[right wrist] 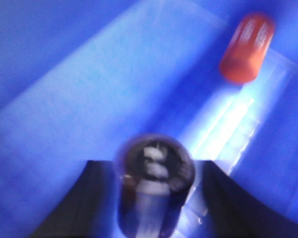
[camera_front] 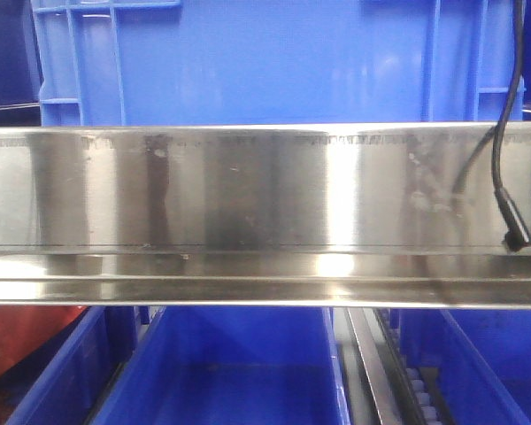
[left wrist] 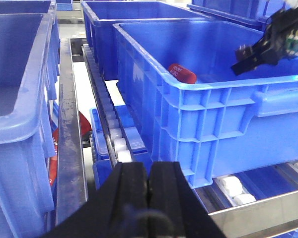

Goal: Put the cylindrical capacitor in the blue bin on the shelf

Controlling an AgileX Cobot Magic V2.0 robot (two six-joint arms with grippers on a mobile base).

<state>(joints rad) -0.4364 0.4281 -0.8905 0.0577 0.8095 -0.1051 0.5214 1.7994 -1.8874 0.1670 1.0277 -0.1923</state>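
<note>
Right black gripper (right wrist: 154, 198) at bottom centre of its wrist view clamps the stubby dark brown silver-topped cylindrical capacitor (right wrist: 154, 173) over the blue plastic bin (left wrist: 208, 106), prob to drop it by the red cylinder (right wrist: 247, 47); left gripper (left wrist: 149, 198) closed, empty

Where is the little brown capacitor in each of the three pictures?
Front view: not in it; only the steel shelf rail and blue bins show.
Left wrist view: upper right, a small brown end between the right pincer's fingers over the blue bin.
Right wrist view: bottom centre, capacitor between the pincer's fingers, blurred.
Shared landmark: the red cylinder in the bin, in both wrist views.
</note>
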